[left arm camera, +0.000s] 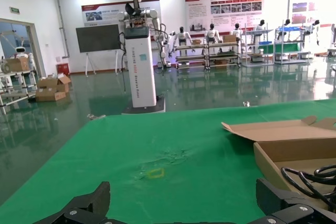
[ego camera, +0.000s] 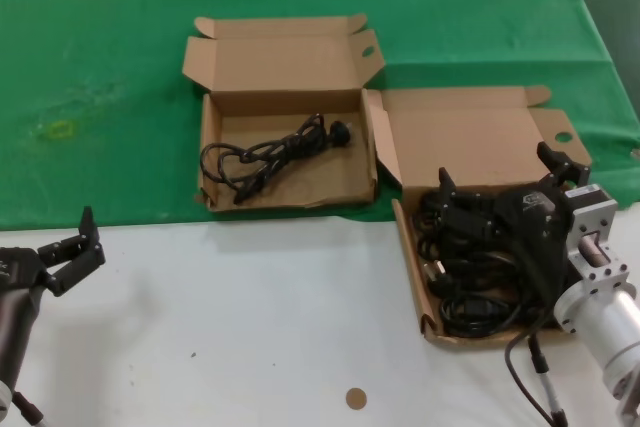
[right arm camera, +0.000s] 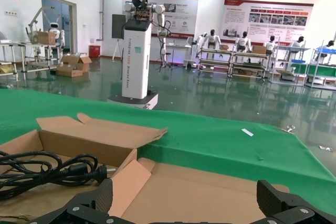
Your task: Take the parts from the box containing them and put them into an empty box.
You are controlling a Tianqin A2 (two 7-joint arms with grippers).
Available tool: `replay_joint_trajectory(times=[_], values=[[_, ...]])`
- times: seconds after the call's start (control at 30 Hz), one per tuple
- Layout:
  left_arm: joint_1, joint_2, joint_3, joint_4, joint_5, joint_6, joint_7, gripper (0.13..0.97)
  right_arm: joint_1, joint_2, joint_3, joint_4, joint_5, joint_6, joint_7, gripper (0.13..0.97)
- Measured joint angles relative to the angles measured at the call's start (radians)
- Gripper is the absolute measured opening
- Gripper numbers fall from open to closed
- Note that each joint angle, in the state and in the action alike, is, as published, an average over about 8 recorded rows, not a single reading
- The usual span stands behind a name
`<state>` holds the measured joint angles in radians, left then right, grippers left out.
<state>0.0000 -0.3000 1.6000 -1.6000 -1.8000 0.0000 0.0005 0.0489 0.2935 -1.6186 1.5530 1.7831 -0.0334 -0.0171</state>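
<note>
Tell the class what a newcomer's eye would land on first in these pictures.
Two open brown cardboard mailer boxes sit on the table: the left box holds one looped black power cord, the right box a tangled pile of cords. The open right gripper hovers over that pile, while the open left gripper waits at the table's left edge.

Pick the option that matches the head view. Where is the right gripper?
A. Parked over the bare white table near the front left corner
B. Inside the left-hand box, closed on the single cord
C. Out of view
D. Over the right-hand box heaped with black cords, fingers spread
D. The right gripper hangs open over the cords piled in the right-hand box; the left-hand box holds one cord bundle, untouched.
</note>
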Motion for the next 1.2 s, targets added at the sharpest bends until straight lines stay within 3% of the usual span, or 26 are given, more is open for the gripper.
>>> replay_joint_trajectory(times=[1.2], values=[[0.0, 0.0, 0.0, 0.0, 0.0, 0.0, -0.001, 0.966, 0.0, 0.0, 0.0, 0.0, 0.0, 0.0, 0.0, 0.966]])
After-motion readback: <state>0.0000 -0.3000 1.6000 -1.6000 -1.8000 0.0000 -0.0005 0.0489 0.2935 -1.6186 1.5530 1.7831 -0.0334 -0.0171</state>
